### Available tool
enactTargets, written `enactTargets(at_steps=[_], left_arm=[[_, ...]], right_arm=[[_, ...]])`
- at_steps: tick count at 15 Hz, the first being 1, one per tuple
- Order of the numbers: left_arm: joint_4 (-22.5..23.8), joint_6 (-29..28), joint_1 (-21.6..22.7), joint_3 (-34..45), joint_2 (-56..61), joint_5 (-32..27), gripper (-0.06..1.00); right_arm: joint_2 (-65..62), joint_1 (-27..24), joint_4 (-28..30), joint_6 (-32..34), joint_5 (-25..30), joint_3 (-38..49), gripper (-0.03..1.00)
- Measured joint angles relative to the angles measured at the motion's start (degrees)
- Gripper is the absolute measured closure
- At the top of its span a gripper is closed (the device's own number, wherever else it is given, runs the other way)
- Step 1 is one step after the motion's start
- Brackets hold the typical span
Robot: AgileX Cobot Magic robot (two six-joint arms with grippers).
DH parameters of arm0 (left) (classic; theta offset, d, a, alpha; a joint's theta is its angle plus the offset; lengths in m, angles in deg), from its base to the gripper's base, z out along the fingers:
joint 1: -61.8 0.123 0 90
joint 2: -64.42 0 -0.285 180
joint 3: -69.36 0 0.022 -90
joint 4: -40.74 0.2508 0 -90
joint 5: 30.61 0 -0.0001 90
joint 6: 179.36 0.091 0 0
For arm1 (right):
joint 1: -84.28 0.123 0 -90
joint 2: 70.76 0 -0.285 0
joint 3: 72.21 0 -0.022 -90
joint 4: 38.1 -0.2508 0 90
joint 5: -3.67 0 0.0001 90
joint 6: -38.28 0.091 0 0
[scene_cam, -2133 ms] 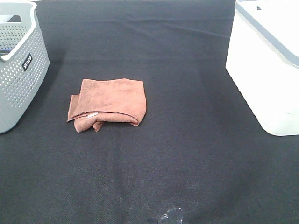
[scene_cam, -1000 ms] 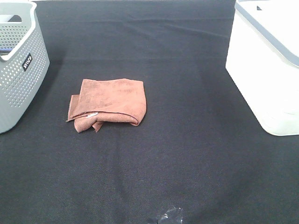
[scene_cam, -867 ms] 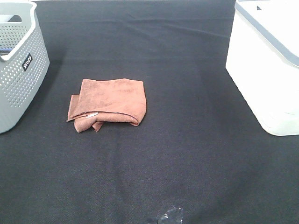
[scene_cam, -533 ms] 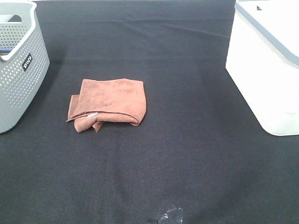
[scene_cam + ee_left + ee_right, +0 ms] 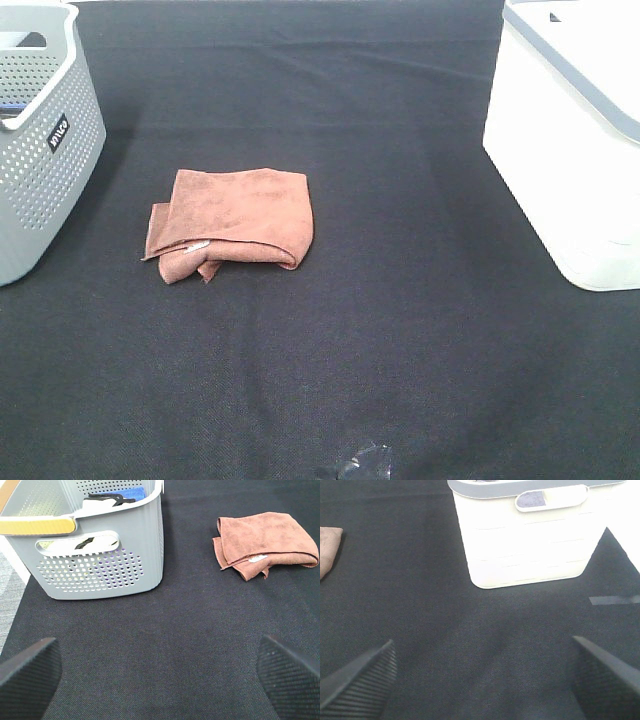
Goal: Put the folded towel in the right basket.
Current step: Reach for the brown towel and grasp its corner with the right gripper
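Jaws on both arms stand spread wide and empty. Only the dark tips of each pair show in its wrist view, with bare black counter (image 5: 400,340) between them. Out from the left jaws, the folded towel (image 5: 265,542) lies flat on the counter, a loose flap and a small label along one edge, well apart from the tips. The grey perforated basket (image 5: 100,555) stands near it with things already inside. Out from the right jaws stands the white basket (image 5: 530,545), and only a corner of the towel shows in that view. In the high view the towel lies left of the middle, nearer the grey basket and well apart from the white one at the far right, and neither arm reaches over it. By my reading nothing of the task is done yet: the approach, the grasp, the carry across and the drop into the white basket are all left.
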Motion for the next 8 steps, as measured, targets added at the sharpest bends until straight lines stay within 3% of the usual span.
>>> enactTargets(at_steps=[8], left_arm=[[0.0,0.0,0.0,0.0,0.0,0.0,-0.05]], right_arm=[[0.0,0.0,0.1,-0.1,0.0,0.0,0.08]])
